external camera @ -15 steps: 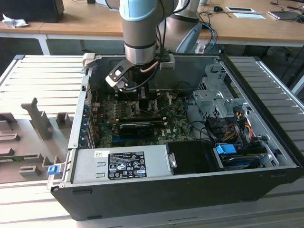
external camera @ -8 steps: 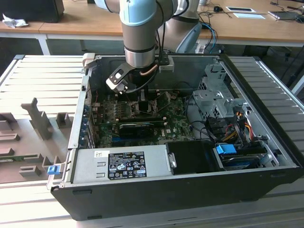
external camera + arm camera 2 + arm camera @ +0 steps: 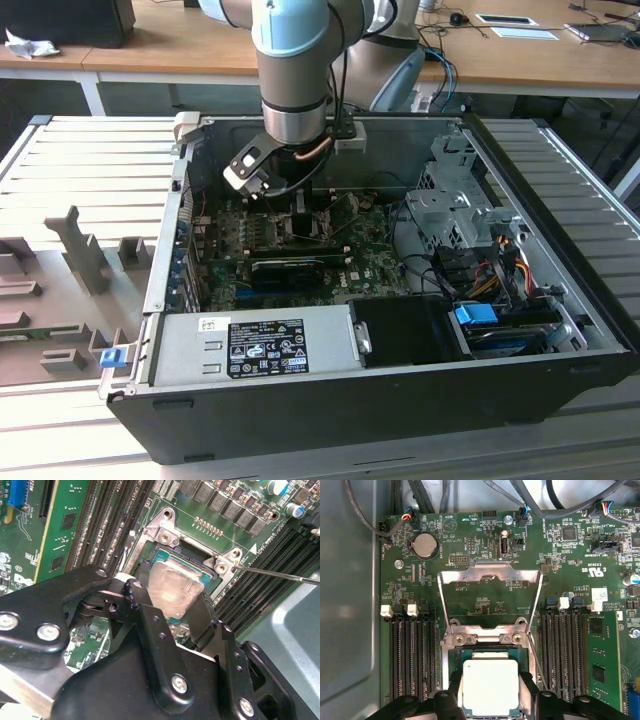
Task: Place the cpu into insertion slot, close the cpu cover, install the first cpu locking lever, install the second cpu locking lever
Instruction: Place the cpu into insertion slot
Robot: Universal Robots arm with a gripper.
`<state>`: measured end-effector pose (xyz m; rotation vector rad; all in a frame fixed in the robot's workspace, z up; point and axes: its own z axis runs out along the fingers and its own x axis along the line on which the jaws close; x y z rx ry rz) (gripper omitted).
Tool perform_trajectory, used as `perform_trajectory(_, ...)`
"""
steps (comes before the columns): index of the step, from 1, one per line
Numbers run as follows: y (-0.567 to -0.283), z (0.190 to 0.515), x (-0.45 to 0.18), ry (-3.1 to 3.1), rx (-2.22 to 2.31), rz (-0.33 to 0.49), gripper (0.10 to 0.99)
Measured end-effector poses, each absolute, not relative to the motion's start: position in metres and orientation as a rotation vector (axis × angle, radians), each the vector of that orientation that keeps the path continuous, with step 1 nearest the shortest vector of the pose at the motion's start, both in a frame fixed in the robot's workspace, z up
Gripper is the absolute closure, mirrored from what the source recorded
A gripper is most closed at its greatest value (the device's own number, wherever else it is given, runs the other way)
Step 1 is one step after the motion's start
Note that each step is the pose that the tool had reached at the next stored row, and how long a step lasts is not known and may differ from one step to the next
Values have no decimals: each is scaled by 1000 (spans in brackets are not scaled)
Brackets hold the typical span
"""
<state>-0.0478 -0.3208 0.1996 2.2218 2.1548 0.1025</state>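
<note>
1. The cpu [image 3: 490,687] is right at the slot [image 3: 167,536], pale face up. It sits mid-board [image 3: 395,585], between the two banks of memory slots [image 3: 410,655]. I can't tell whether it's fully seated.
2. The end effector [image 3: 167,597] is closed down to chip width, one finger [image 3: 452,695] on each opposite edge. It has hold of the cpu and nothing else.
3. The danger here, I'd judge, is a chip let go off-square or tipped. It would ride up on the slot's rim or press unevenly on the contacts below, and those bend easily. I can't say it's dead level.
4. Second risk: the fingers sit low beside the rim, so any sideways drift could drag the chip out of register.
5. The cpu lies flat, edges parallel to the slot's rim. It's square, so it has no long axis to speak of.
6. The cover [image 3: 490,574] stands swung open at the slot's edge away from the fingers.
7. A thin lever [image 3: 280,575] sticks out free beside the slot.
8. All this sits inside the open case [image 3: 350,410] on the worktop [image 3: 80,160].
</note>
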Motion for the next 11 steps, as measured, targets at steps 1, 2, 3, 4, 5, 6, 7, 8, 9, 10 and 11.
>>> perform_trajectory(1,-321,200,-48,2155,2222,102,482)
perform_trajectory(2,-321,201,-48,2155,2222,102,482)
perform_trajectory(3,-321,201,-48,2155,2222,102,482)
perform_trajectory(4,-321,201,-48,2155,2222,102,482)
perform_trajectory(5,-321,204,-48,2155,2222,102,482)
perform_trajectory(6,-321,206,-48,2155,2222,102,482)
perform_trajectory(7,-321,207,-48,2155,2222,102,482)
perform_trajectory(8,-321,209,-48,2155,2222,102,482)
perform_trajectory(9,-321,210,-48,2155,2222,102,498)
perform_trajectory(10,-321,211,-48,2155,2222,102,561)
perform_trajectory(11,-321,211,-48,2155,2222,102,561)
